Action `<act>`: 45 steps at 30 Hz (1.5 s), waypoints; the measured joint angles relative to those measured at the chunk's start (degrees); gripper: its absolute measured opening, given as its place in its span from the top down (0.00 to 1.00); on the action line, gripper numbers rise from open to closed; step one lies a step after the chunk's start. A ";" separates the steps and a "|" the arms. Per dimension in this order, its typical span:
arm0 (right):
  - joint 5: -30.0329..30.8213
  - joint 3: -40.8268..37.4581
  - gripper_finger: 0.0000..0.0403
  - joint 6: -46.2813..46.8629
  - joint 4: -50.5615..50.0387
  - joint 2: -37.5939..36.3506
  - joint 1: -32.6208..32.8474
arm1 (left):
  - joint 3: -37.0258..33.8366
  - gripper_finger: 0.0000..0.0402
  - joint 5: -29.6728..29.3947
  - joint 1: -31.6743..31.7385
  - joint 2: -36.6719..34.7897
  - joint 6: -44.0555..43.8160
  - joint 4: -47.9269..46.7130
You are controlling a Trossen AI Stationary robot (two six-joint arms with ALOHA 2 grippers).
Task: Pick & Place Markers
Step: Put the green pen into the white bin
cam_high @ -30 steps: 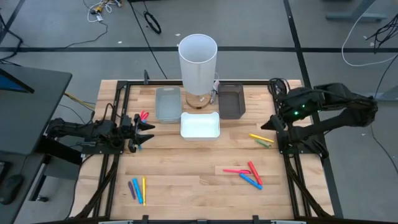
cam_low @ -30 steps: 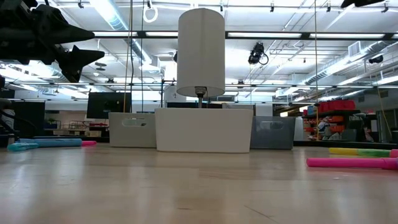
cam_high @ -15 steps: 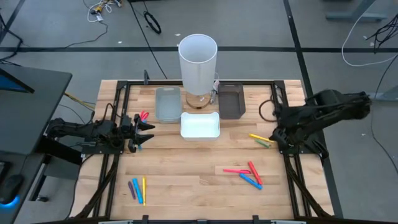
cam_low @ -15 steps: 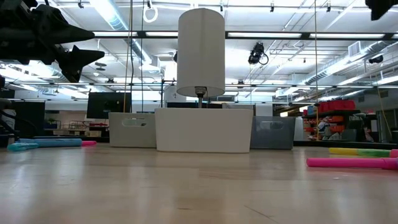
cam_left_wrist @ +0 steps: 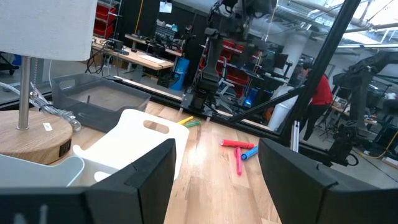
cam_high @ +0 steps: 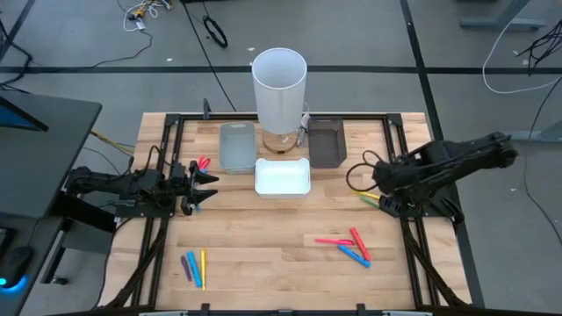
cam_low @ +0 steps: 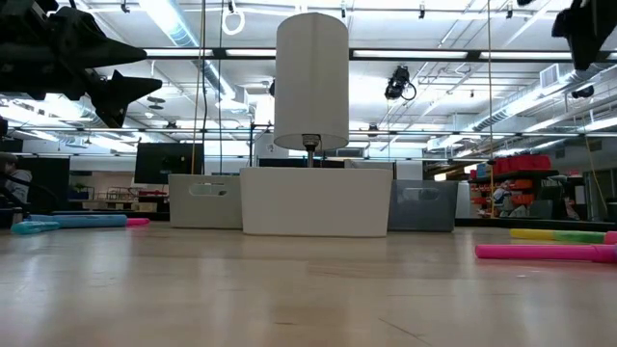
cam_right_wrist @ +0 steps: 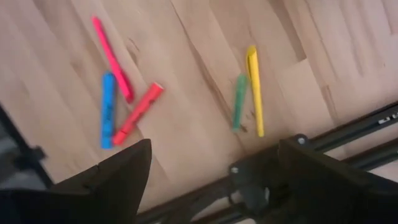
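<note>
Plainly, the right gripper hangs empty, jaws wide, above the yellow marker and green marker near the table's right edge. These lie almost touching, so closing could catch both or flick one toward the frame rail. The left gripper waits part-open, empty, near the left edge.

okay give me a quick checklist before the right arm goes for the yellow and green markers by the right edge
1. Right gripper open: ok, jaws wide in its wrist view.
2. Right gripper empty: ok.
3. Yellow marker and green marker in sight: ok, side by side on bare wood.
4. Gripper directly over them: cannot tell.
5. Left gripper out of the way: ok, at the table's left.
6. White tray free to receive: ok.
</note>
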 joint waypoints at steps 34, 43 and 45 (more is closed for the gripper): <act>-0.32 -20.31 0.13 -5.62 14.81 7.25 -5.99 | -0.02 0.42 0.00 0.02 0.00 0.00 0.00; -4.20 -24.61 0.13 -9.14 17.16 8.34 -7.26 | -0.02 0.42 0.00 0.02 -0.02 0.00 0.00; -4.63 -24.99 0.13 -9.40 18.98 8.74 -7.30 | -0.01 0.42 0.00 0.01 -0.01 -0.02 0.00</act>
